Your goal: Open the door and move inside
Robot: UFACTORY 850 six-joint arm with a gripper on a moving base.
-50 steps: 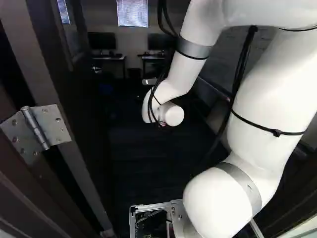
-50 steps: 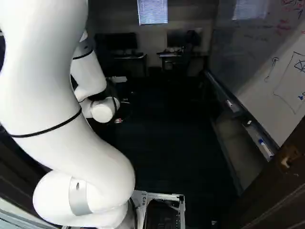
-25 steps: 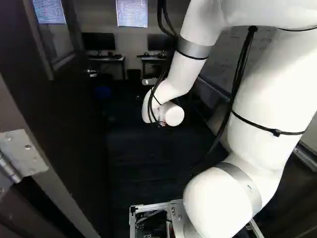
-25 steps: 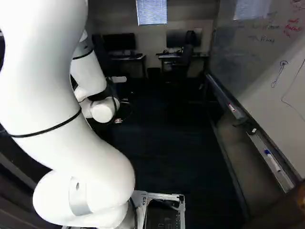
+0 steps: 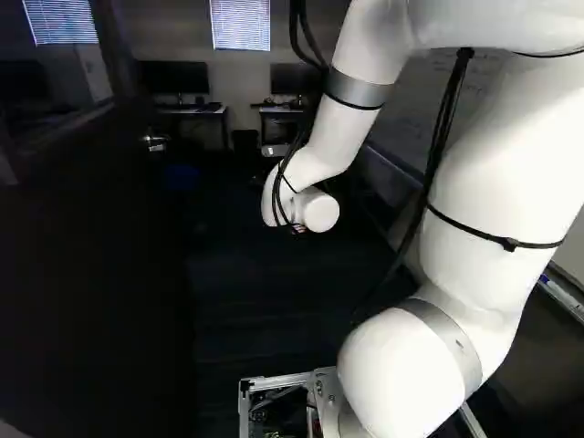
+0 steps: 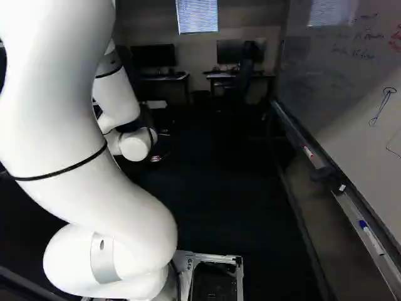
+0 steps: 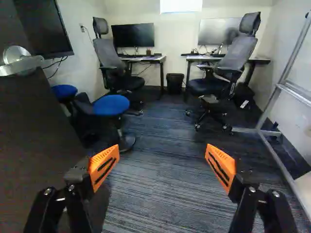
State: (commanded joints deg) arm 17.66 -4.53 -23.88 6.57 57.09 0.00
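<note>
Dark, flat, upright door (image 5: 91,265) standing open on the left, silver metal handle (image 7: 19,60) near its far edge.

No text can be read. The large, flat white writing board (image 6: 341,88) at the right of the right base view bears lines of small dark handwriting (image 6: 354,53) and, near the view's edge, red handwriting (image 6: 395,42), all too small or faint to make out.
</note>
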